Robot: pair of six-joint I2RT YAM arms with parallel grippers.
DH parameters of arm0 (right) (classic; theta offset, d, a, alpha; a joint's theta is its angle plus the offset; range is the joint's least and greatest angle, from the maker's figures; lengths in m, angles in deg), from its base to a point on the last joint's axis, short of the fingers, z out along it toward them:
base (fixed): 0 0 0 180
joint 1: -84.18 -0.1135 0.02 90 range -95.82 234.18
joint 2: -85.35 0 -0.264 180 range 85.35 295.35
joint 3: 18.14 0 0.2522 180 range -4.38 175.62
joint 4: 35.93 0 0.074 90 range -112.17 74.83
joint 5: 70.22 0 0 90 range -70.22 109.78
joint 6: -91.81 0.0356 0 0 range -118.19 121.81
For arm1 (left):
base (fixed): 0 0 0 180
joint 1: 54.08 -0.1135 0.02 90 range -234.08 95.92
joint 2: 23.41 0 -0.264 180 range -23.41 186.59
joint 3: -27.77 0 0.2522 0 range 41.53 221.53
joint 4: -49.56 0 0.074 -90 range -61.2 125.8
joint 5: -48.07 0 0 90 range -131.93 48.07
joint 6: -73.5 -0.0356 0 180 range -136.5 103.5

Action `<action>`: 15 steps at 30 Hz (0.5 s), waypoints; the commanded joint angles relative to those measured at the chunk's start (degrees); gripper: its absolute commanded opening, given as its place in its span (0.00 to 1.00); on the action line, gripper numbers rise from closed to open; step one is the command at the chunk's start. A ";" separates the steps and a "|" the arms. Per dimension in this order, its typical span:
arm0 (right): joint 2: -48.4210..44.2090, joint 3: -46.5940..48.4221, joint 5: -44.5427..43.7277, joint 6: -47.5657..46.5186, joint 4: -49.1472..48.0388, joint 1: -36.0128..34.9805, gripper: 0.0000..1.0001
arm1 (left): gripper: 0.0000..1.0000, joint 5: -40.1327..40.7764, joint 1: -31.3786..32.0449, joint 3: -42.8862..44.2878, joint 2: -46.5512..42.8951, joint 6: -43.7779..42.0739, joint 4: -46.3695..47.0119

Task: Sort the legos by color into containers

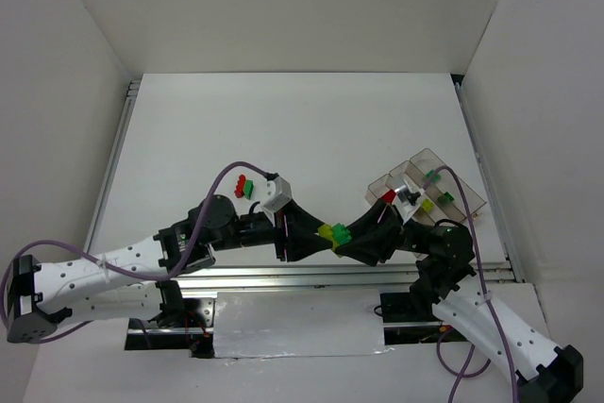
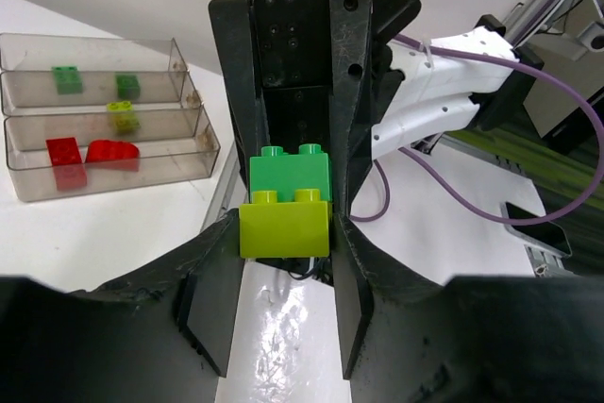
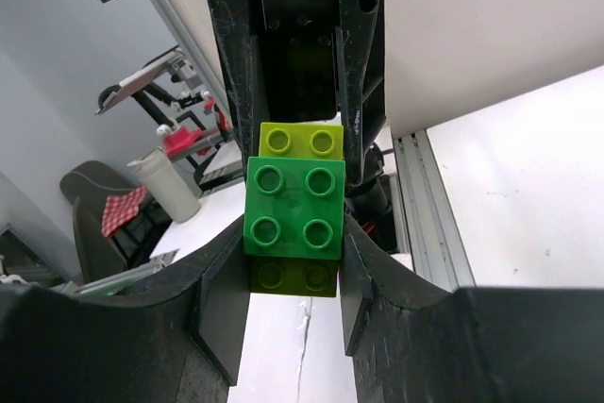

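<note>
A dark green lego (image 3: 293,207) and a yellow-green lego (image 2: 283,228) are stuck together and held off the table (image 1: 283,129) between both arms. My left gripper (image 2: 285,233) is shut on the yellow-green one. My right gripper (image 3: 294,233) faces it and is shut on the dark green one (image 2: 291,169). The clear three-compartment tray (image 2: 193,101) stands at the right. It holds two green legos (image 2: 66,79), a yellow-green one (image 2: 123,117) and two red ones (image 2: 64,159), each color in its own lane. A red lego (image 1: 243,182) and a green lego (image 1: 251,192) lie on the table.
Metal rails (image 1: 311,276) run along the table's near edge under the joined grippers. White walls close in the left, far and right sides. A purple cable (image 1: 226,176) loops over the left arm near the loose legos.
</note>
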 commanded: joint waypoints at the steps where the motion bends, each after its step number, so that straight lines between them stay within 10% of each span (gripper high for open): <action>1: 1.27 1.33 1.01 0.34 -6.12 -0.43 0.00 | 0.50 -1.67 0.01 2.31 1.04 -1.35 4.12; 6: 3.12 1.24 0.93 0.87 -8.75 -0.78 0.00 | 0.50 -3.52 0.01 2.31 2.19 -0.91 6.06; 11: 3.56 1.77 0.93 -0.01 -7.80 -0.96 0.02 | 0.06 -3.35 0.01 3.28 3.77 -1.08 5.18; 13: 2.78 2.12 1.02 -0.97 -5.52 -1.05 0.48 | 0.00 -2.65 0.01 3.71 4.12 -1.52 3.78; 15: 0.59 2.83 0.23 -3.96 -0.08 -1.05 0.62 | 0.00 -1.77 0.01 3.63 3.86 -2.23 2.63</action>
